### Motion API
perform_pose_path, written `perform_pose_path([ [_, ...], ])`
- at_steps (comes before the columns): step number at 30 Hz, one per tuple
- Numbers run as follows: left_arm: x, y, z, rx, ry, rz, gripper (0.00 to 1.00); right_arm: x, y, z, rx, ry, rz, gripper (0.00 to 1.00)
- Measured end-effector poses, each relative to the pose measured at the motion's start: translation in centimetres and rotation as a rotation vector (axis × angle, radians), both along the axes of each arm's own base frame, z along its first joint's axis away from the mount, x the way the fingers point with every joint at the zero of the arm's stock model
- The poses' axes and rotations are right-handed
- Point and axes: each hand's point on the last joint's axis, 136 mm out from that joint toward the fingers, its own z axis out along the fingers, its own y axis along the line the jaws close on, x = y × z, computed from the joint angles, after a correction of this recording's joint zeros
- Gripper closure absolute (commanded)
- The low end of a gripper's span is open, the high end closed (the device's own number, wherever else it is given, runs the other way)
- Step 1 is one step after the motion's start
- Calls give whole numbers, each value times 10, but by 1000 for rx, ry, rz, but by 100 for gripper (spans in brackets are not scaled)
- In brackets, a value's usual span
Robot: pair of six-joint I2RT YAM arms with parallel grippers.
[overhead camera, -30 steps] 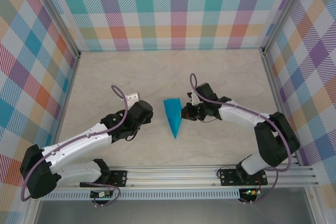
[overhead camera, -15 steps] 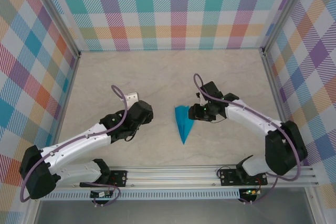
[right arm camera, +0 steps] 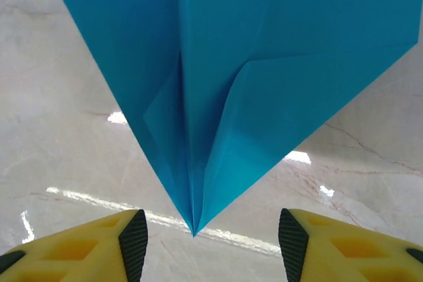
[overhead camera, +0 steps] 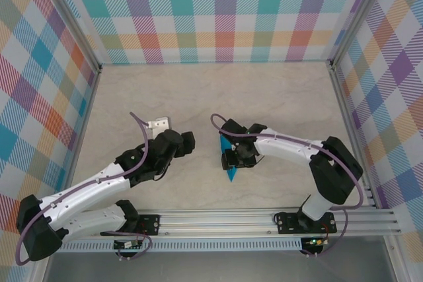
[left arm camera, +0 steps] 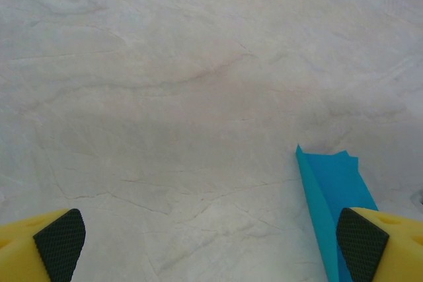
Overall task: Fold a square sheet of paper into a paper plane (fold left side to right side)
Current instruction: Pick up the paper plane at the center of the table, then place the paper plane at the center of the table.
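Top view, bottom of frame: metal rail point(overhead camera: 218, 219) with both arm bases on it. The left arm runs from the lower left up toward centre. The left claw point(overhead camera: 188, 142) sits left of centre over the bare marble-look table point(overhead camera: 198, 90), apart from the paper.

The right arm rises from the lower right and bends back left. The right claw point(overhead camera: 230, 158) sits just right of centre, over the paper plane point(overhead camera: 230, 175). The plane is mostly hidden under it, with the teal tip poking out toward the bottom of the frame.

Left wrist view: the yellow fingers point(left arm camera: 39, 255) sit in the two bottom corners. The claw is wide, with nothing but table between the pads. The plane lies at lower right, just beside the right-hand pad; cannot tell if they touch.

Right wrist view: the plane fills the upper frame, creased down the middle. Its sharp tip points down into the gap. The claw is partly spread, a pad on each side of the tip and neither touching it, so it holds nothing.

Top of the top view: checked walls point(overhead camera: 225, 11) behind the table.
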Motion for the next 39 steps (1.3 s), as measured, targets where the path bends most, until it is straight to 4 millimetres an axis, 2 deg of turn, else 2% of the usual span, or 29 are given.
perform_pose_path([
  [6,-6,-12,10,-7,-34,-122,0,7,5,-4,-15,-5,-4,54],
  [16,-11,-8,22,-14,-82,-156,0,9,8,-22,-38,21,-5,66],
  [21,-11,-8,22,-11,-83,-159,0,12,12,-29,-45,24,0,82],
  [24,-11,-8,22,-8,-83,-160,0,17,16,-25,-42,14,5,98],
  [25,-11,-8,22,-8,-83,-160,0,20,17,-21,-40,7,8,100],
  [30,-14,-12,22,-6,-82,-197,0,51,26,3,-14,-33,-2,99],
  [35,-21,-25,31,-32,-99,-298,0,118,30,33,-2,-94,-44,99],
  [39,-28,-34,34,-44,-104,-372,0,171,33,44,-15,-136,-66,99],
])
